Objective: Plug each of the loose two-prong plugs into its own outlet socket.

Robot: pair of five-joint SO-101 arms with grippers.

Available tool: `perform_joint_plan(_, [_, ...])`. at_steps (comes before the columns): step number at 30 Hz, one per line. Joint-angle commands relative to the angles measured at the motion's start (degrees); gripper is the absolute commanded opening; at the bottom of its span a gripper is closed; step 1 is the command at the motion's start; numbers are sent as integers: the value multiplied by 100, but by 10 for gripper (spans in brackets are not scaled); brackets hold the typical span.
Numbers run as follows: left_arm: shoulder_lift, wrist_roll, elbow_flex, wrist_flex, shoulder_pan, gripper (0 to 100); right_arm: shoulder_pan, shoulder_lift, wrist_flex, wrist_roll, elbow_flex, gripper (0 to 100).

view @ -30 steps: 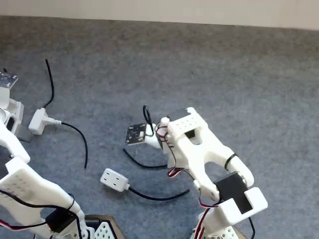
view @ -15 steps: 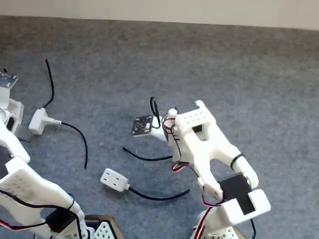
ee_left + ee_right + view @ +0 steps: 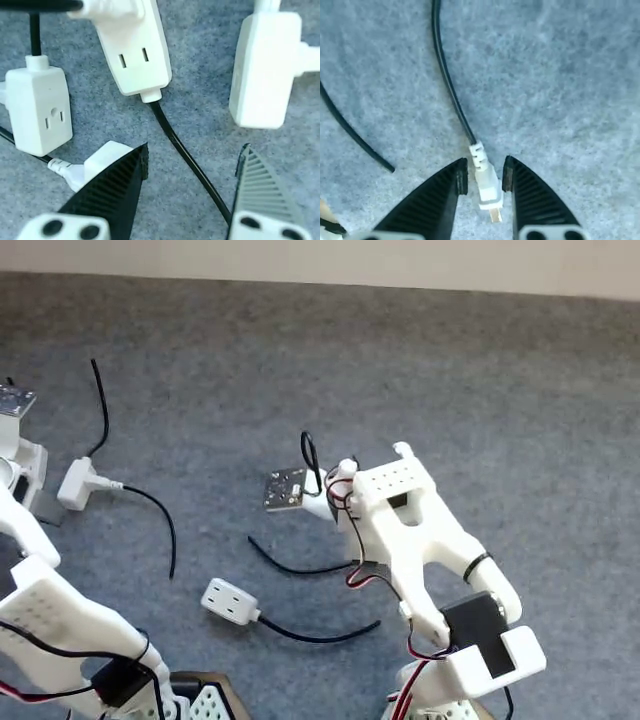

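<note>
Grey carpet (image 3: 570,75); right claw (image 3: 485,174) part open around a two-prong plug (image 3: 487,187) between its fingertips. Left claw (image 3: 195,150) gapes empty, an outlet socket (image 3: 135,55) just ahead, a plug already in it.

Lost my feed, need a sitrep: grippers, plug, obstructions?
Left gripper open above an outlet socket, nothing held. Right gripper part open around two-prong plug, not yet socketed. Loose black cord beside it, nothing blocking.
</note>
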Motion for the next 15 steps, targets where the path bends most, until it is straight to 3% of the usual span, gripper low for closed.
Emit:
perform_joint_plan(1, [-303, -44, 13, -70, -22, 292, -4, 242, -259, 62, 92, 126])
perform_joint_plan(15, [-303, -35, 13, -70, -84, 292, 189, 514, -286, 220, 127, 126])
